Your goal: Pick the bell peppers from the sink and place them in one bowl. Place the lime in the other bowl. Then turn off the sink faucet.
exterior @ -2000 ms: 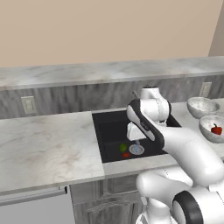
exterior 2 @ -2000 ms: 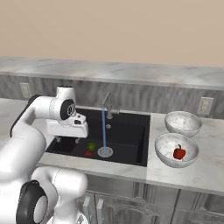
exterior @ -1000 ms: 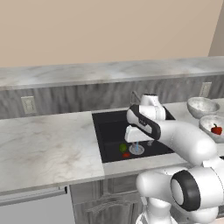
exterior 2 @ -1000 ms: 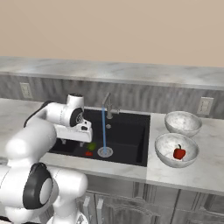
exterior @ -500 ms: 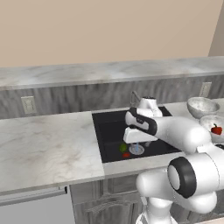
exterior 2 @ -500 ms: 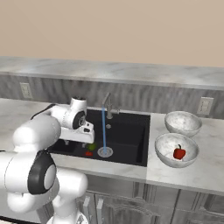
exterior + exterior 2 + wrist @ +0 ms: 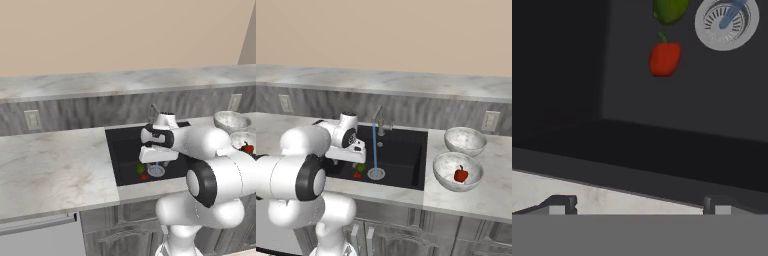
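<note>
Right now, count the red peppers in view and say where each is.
2. One pepper lies on the sink floor beside the lime, near the drain. The other pepper sits in the nearer bowl.

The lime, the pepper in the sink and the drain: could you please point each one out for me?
lime (image 7: 670, 10): hand view, on its green skin.
pepper in the sink (image 7: 664, 58): hand view, on its red body.
drain (image 7: 726, 22): hand view, on the silver grille.
</note>
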